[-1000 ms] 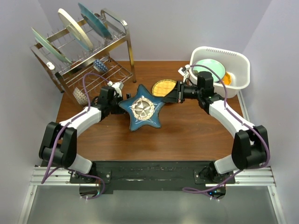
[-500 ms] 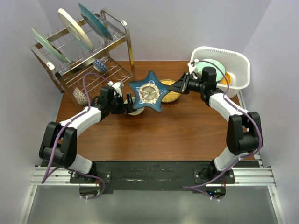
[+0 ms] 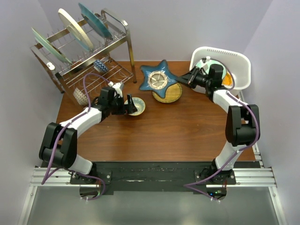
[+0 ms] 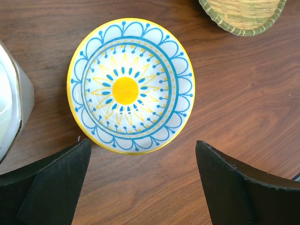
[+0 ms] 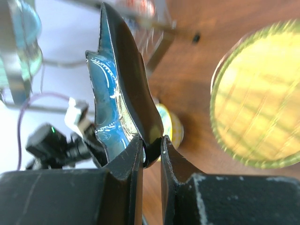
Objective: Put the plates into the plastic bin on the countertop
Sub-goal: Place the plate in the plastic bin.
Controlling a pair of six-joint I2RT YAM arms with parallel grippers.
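My right gripper (image 3: 185, 79) (image 5: 151, 152) is shut on one tip of the dark-blue star-shaped plate (image 3: 158, 80) (image 5: 119, 89) and holds it in the air above the yellow-brown patterned plate (image 3: 168, 92) (image 5: 257, 96), left of the white plastic bin (image 3: 236, 65). A mint green plate (image 3: 206, 65) and an orange one (image 3: 228, 79) lie in the bin. My left gripper (image 3: 128, 107) (image 4: 143, 173) is open and empty on the near side of the small white bowl with a yellow centre (image 3: 137, 106) (image 4: 130, 85). Three plates (image 3: 75, 29) stand in the rack.
The metal wire dish rack (image 3: 82, 56) stands at the back left on the wood-grain countertop (image 3: 154, 136). A white cup (image 3: 80, 96) stands by the rack's foot and shows at the left edge of the left wrist view (image 4: 11, 101).
My right gripper has lifted the star-shaped plate off the small bowl and carried it back and to the right, over the patterned plate. The bowl is uncovered. The left arm has stayed put.
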